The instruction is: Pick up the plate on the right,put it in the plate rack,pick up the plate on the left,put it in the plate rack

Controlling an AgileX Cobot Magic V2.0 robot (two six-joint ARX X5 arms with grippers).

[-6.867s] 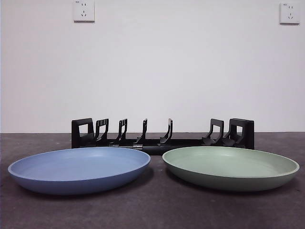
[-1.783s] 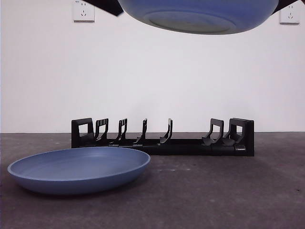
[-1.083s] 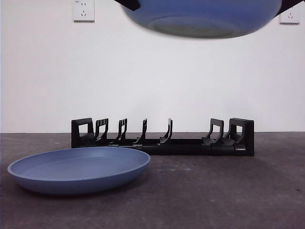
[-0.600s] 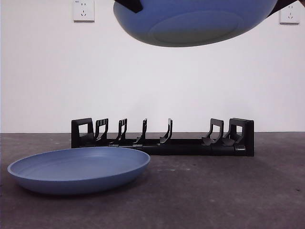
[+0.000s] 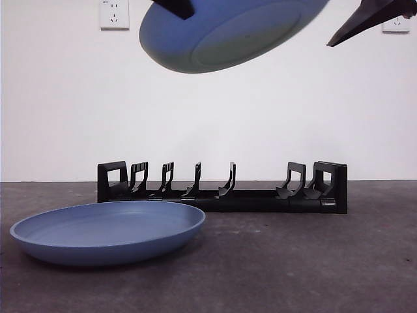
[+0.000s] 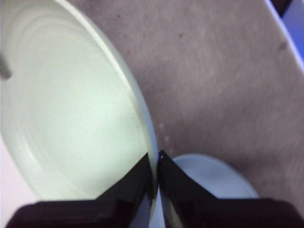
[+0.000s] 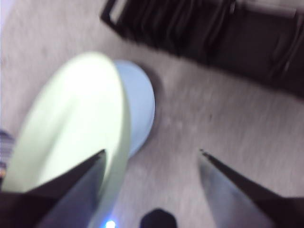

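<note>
The green plate (image 5: 225,32) hangs high above the table, steeply tilted, its underside looking bluish in the front view. My left gripper (image 6: 157,164) is shut on the plate's rim (image 6: 142,118); it shows as a black tip (image 5: 174,8) at the plate's upper left. My right gripper (image 7: 152,156) is open and apart from the plate (image 7: 71,123), seen as a dark point (image 5: 342,36) at the top right. The blue plate (image 5: 107,231) lies flat at the front left. Behind it stands the black plate rack (image 5: 221,189), with nothing in it.
Bare dark tabletop (image 5: 306,261) stretches at the front right, where the green plate lay before. A white wall with two sockets (image 5: 114,14) rises behind the rack. The blue plate (image 7: 140,109) and the rack (image 7: 213,38) also show below in the right wrist view.
The green plate has tipped from nearly level to steeply tilted and shifted left. The right gripper has let go of its rim and moved to the left; the left gripper keeps hold.
</note>
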